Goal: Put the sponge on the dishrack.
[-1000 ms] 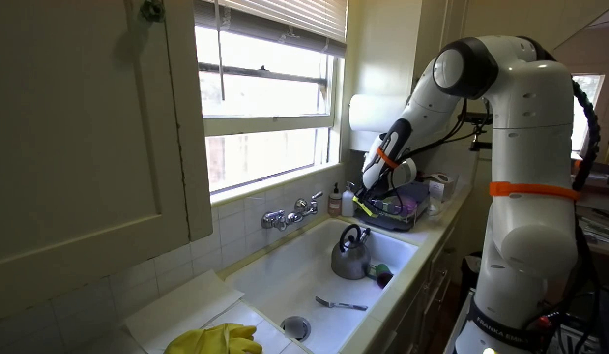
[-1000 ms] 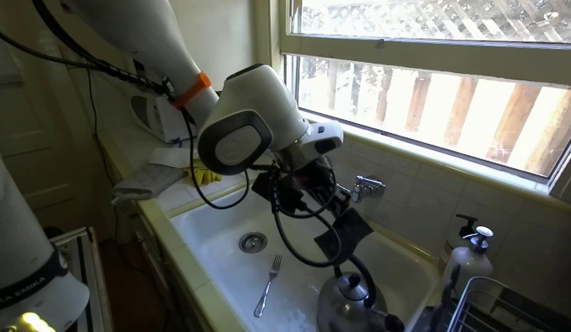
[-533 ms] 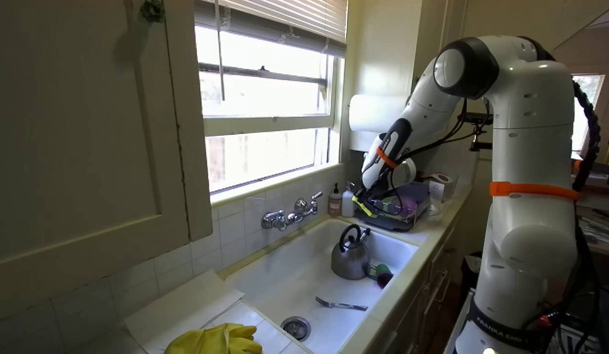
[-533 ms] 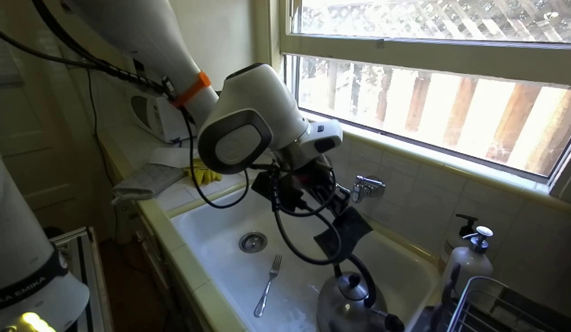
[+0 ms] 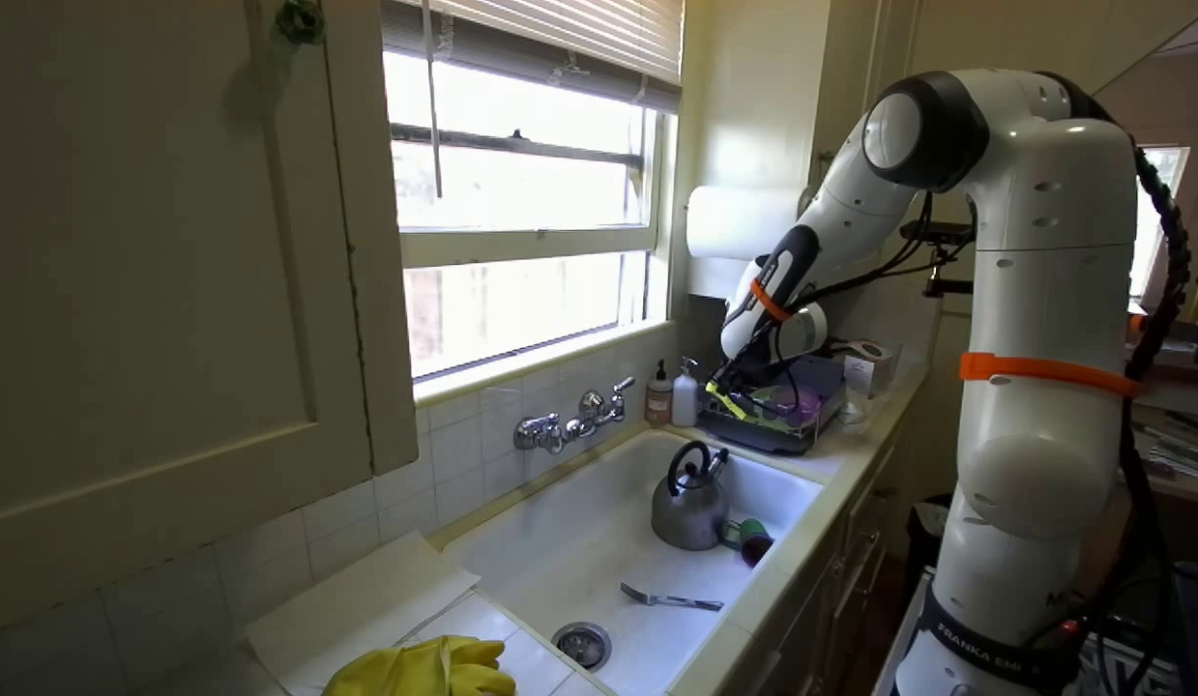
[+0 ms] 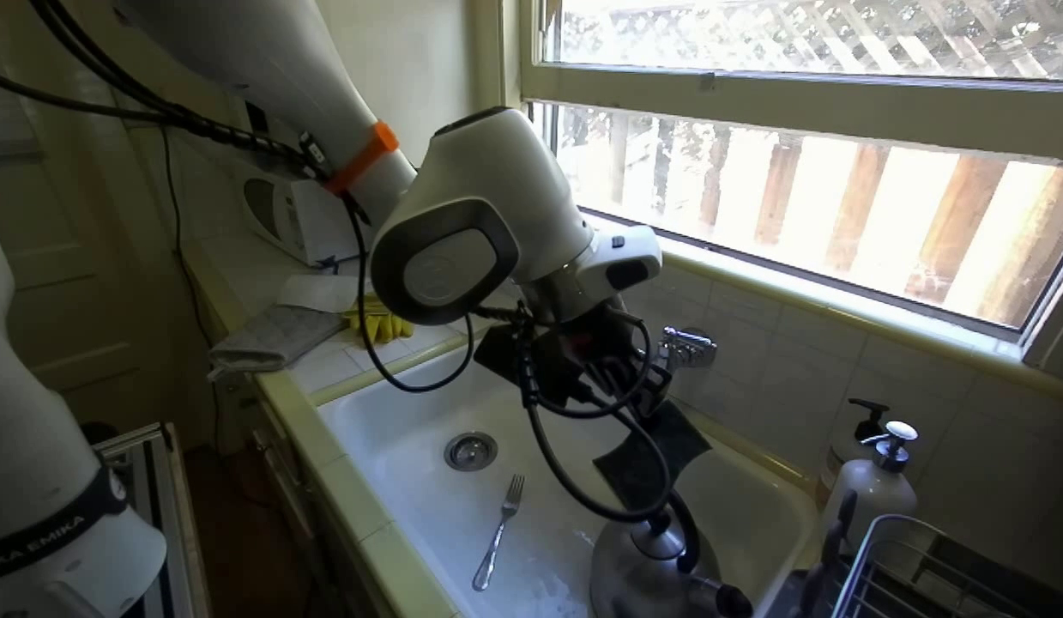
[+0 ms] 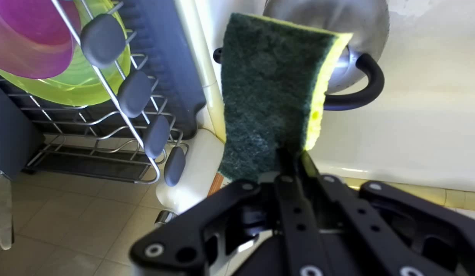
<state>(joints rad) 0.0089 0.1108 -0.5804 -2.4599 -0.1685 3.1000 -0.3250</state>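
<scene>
Above sink [image 7: 398, 138], end effector [image 7: 295, 159] clamped on sponge [image 7: 270, 90] nr a corner, gap v. narrow.

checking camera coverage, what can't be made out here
Sponge: far face hidden behind its green side, wrist view.
Dishrack: cut off by wrist view's top and left edges.
Brown bottle: label too small in an exterior view.
Gloves: cut off by an exterior view's bottom edge.

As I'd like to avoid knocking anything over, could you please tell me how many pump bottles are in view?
2: a white bottle beside the dishrack, and a brownish bottle next to it, nearer the faucet. Others may be hidden behind the arm.
</scene>
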